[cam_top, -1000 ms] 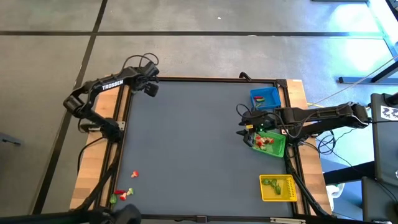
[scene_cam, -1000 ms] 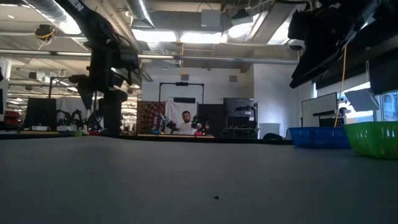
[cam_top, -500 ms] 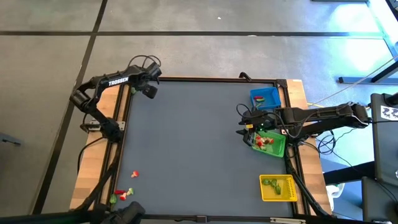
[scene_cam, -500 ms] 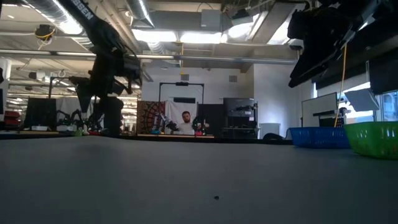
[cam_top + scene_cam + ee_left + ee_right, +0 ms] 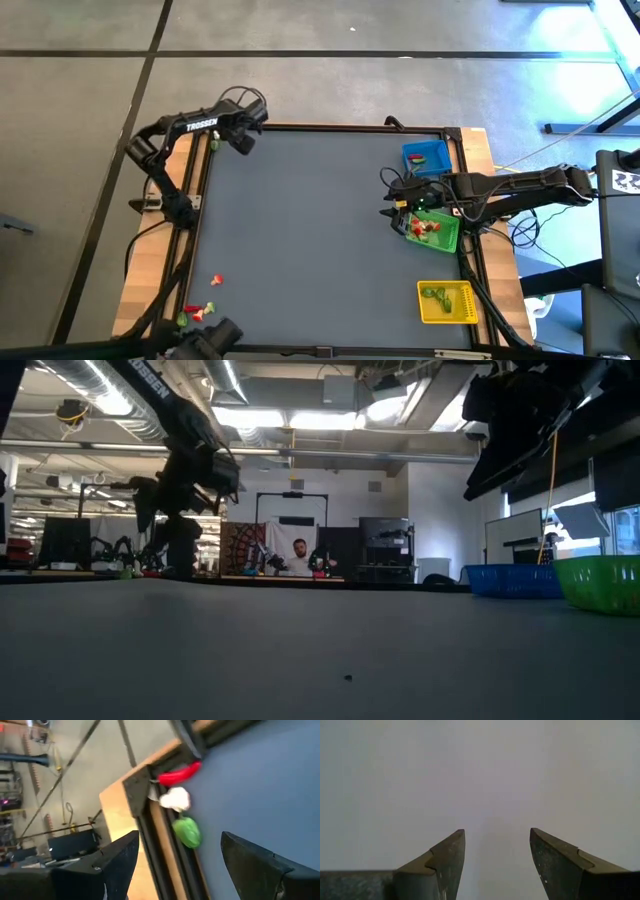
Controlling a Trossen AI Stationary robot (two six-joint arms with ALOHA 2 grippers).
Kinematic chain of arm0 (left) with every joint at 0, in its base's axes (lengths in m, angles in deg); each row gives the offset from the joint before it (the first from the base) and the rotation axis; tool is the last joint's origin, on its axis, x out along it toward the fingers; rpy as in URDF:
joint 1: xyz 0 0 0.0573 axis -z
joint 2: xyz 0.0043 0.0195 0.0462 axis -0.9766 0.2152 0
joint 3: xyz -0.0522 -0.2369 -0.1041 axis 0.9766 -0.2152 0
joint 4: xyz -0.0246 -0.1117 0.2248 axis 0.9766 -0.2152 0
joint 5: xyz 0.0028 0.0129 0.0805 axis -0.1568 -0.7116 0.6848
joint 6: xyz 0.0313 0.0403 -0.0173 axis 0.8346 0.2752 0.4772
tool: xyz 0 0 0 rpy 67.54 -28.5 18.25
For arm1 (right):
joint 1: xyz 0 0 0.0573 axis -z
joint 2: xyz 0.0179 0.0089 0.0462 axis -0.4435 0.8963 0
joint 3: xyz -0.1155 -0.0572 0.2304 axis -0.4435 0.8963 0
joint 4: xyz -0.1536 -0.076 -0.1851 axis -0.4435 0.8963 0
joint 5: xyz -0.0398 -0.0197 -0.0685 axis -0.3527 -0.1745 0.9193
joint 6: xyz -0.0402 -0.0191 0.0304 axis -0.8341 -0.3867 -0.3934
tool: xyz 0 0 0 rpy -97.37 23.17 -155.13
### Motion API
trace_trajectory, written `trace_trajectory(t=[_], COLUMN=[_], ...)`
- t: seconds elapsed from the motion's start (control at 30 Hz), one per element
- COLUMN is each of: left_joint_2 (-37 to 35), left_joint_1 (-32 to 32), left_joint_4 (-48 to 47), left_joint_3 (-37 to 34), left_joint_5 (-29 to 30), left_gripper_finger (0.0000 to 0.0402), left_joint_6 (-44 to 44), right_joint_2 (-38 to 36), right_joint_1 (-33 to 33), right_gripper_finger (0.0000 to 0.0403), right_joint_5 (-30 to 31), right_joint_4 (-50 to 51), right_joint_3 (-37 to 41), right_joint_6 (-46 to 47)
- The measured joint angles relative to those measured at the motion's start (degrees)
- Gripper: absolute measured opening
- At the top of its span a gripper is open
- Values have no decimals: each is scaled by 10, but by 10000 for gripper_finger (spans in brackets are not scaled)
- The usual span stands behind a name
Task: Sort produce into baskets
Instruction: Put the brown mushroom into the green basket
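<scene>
At frame right we see the right gripper (image 5: 392,207), fingers apart, beside the green basket (image 5: 443,238); the left gripper (image 5: 177,851) gapes upper left.

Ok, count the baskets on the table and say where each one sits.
3, all along the table's right edge in the high view: the blue basket farthest back, the green basket in the middle beside the right gripper, the yellow basket nearest the front.

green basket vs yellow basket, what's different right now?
Contents: the green basket holds red and whitish pieces among green; the yellow basket shows only green ones.
Place: the green basket sits midway along the table's right edge, between the blue basket and the yellow one at the near corner.
Arm: the right gripper hangs open by the green basket; nothing is near the yellow.
Shared: similar size, low walls.
</scene>
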Motion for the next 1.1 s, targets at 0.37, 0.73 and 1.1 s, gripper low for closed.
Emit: trace_trajectory(t=[0.37, 0.73, 1.1], left_joint_2=[53, 89, 89], left_joint_1=[-28, -11, -12], left_joint_4=[17, -37, -21], left_joint_3=[-2, -3, -3], left_joint_5=[-6, 9, 25], left_gripper_finger=[260, 260, 259], left_joint_6=[10, 4, 19], right_joint_2=[0, 0, 0], right_joint_1=[0, 0, 0], right_gripper_finger=[223, 223, 223], right_joint_5=[0, 1, 0], right_joint_4=[2, 2, 2], right_joint_3=[0, 0, 0], right_joint_6=[-16, -16, -3])
